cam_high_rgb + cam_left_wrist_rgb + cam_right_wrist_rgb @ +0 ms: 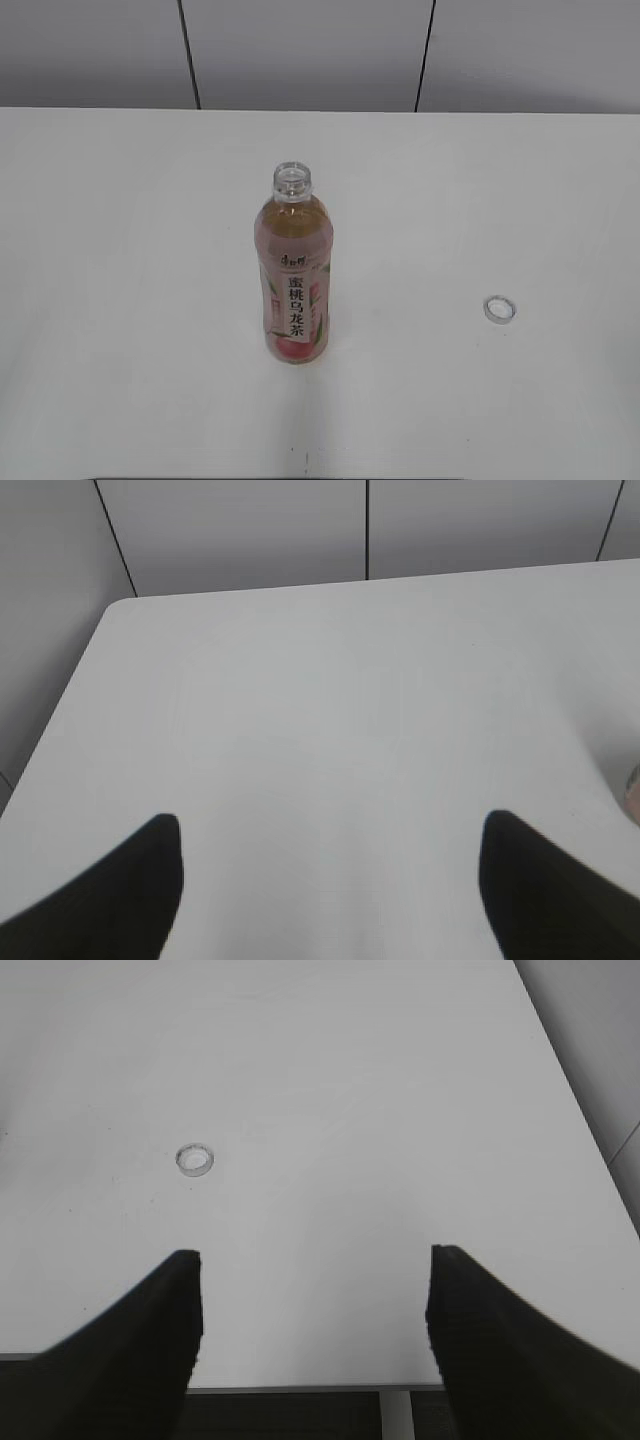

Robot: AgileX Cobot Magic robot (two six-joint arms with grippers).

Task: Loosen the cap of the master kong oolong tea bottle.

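Observation:
The oolong tea bottle [294,275] stands upright in the middle of the white table [120,250]. Its neck is open, with no cap on it. A sliver of the bottle shows at the right edge of the left wrist view [634,785]. The white cap [500,309] lies on the table to the bottle's right, open side up; it also shows in the right wrist view [194,1159]. My left gripper [330,850] is open and empty over bare table. My right gripper [315,1280] is open and empty near the table's front edge, short of the cap. Neither gripper shows in the exterior view.
The table's left edge and rounded far corner [115,605] show in the left wrist view. Its front edge [320,1388] and right edge [575,1100] show in the right wrist view. A grey panelled wall [310,50] stands behind the table.

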